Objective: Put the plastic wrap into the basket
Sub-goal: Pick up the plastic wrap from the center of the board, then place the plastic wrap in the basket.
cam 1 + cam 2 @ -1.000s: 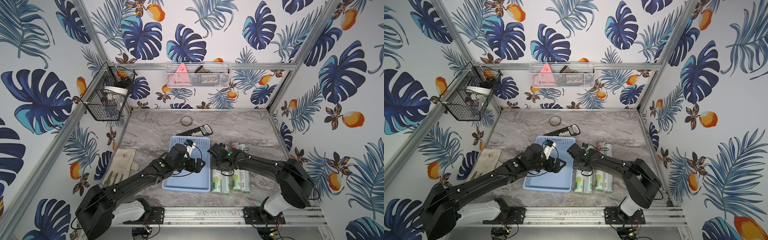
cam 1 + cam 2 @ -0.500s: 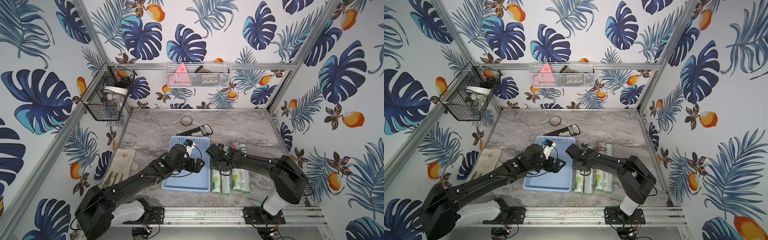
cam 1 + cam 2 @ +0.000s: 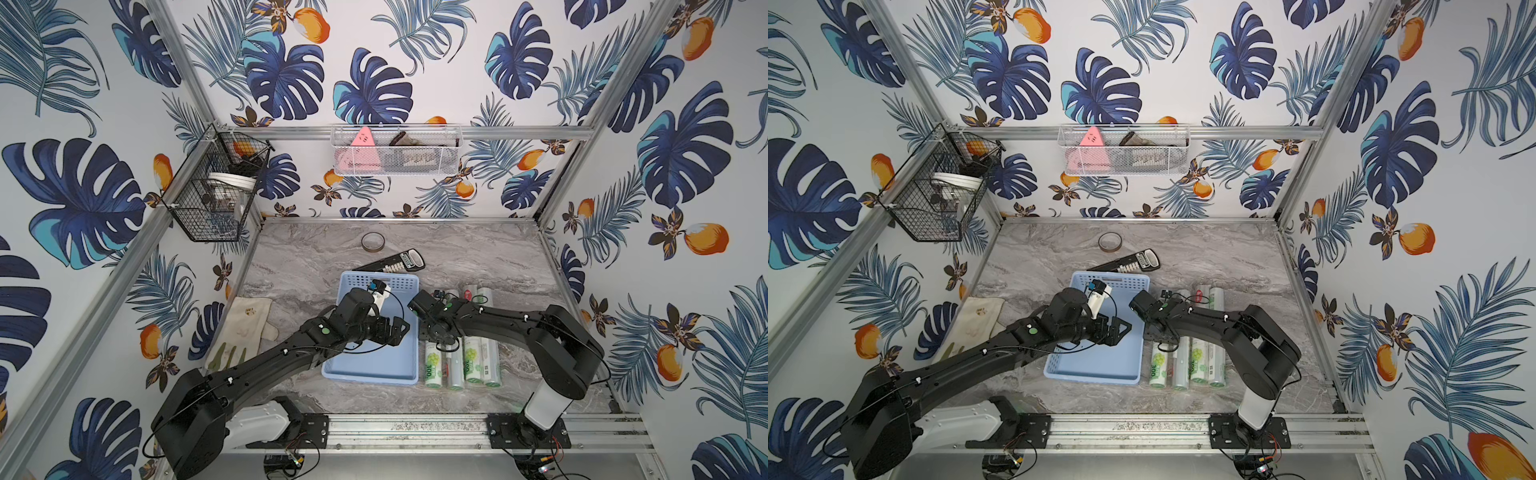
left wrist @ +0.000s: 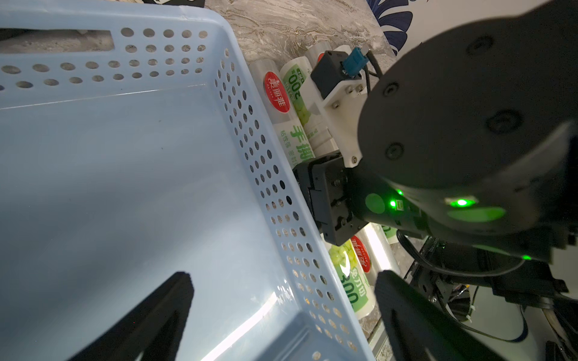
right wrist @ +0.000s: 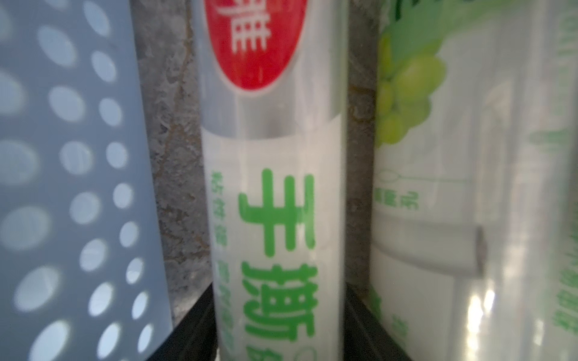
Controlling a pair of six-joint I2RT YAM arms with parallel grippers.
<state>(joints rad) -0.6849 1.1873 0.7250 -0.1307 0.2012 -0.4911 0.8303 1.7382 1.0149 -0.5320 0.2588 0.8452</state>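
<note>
Beside the basket, your right tool sits part open around the nearest plastic wrap roll; your left tool hangs spread apart.

The right arm leans in toward the basket
Its elbow has swung inward above the plastic wrap rolls; the right claw has edged slightly nearer the basket wall.

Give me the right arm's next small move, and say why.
Probably closing its fingers: the right gripper is still part open around the plastic wrap roll, which lies on the table right beside the empty basket.
</note>
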